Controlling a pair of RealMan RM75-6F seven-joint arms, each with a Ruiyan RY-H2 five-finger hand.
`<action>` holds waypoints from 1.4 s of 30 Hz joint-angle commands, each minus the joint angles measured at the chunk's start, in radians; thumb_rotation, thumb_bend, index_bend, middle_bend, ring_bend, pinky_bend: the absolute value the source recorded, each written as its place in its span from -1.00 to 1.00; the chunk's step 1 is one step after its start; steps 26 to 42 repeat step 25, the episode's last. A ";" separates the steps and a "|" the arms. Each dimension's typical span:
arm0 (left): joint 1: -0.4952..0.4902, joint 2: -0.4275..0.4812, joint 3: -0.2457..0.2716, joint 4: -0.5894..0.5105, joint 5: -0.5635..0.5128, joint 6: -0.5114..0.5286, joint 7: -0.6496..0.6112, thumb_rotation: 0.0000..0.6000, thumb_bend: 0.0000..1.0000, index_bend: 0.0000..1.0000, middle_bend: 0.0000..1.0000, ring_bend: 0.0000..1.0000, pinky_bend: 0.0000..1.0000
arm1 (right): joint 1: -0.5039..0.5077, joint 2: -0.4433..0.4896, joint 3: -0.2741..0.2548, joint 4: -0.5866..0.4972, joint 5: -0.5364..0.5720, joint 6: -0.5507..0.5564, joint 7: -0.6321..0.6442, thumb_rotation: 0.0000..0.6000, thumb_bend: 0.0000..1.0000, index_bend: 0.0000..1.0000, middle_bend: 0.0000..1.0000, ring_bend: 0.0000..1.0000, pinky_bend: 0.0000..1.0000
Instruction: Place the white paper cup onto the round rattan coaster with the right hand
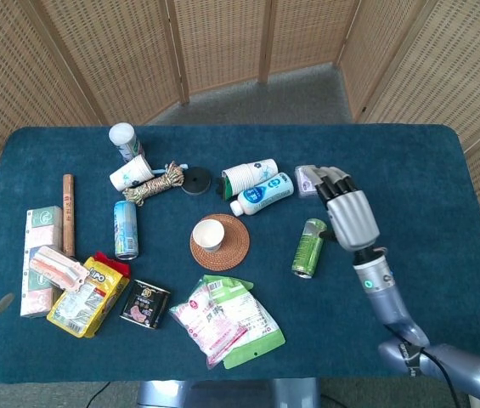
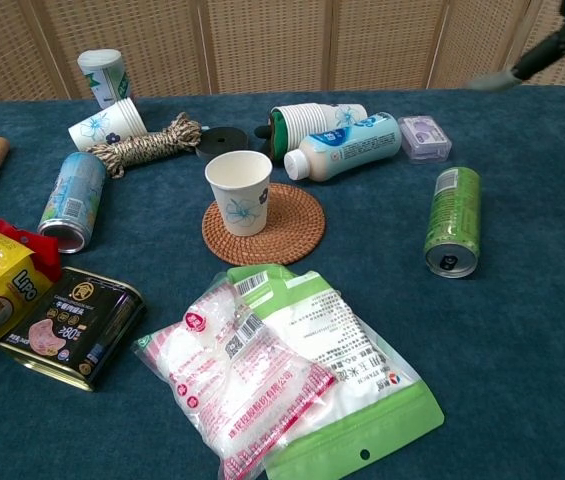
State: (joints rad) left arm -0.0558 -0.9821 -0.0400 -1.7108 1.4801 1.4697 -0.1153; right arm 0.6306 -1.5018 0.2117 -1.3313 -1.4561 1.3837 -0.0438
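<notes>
Cup set on coaster, right hand clear

Right hand (image 1: 349, 214) hangs above the table near a green can (image 1: 308, 247), fingers loosely apart, holding and touching nothing. Round rattan coaster (image 1: 231, 246) bears the white paper cup (image 1: 208, 235), upright toward its left edge. Cup looks light, thin-walled, easily crushed or tipped; a gentle grasp around its mid-wall would suit. Left hand barely shows at the frame edge; its state is unclear.

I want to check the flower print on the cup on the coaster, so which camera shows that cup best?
The chest view. It shows the cup close and side-on, upright at the coaster's left edge, with the blue flower print clear. The head view looks down on the cup, showing mainly its open rim and inside; the print is hidden.
</notes>
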 commanded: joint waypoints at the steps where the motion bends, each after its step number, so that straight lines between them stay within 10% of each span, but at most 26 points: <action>1: -0.002 0.000 0.002 -0.001 0.002 -0.002 0.002 1.00 -0.50 -1.00 -1.00 -1.00 -1.00 | -0.065 0.046 -0.040 0.050 -0.015 0.048 0.050 1.00 -1.00 -0.84 -0.61 -0.63 -0.55; 22: -0.017 -0.011 0.004 0.009 0.000 -0.020 0.021 1.00 -0.50 -1.00 -1.00 -1.00 -1.00 | -0.384 0.172 -0.144 0.030 0.048 0.169 0.168 1.00 -1.00 -0.91 -0.74 -0.85 -0.62; 42: -0.016 -0.016 0.008 0.008 0.002 -0.020 0.030 1.00 -0.50 -1.00 -1.00 -1.00 -1.00 | -0.402 0.160 -0.140 0.053 0.052 0.170 0.196 1.00 -1.00 -0.92 -0.73 -0.85 -0.62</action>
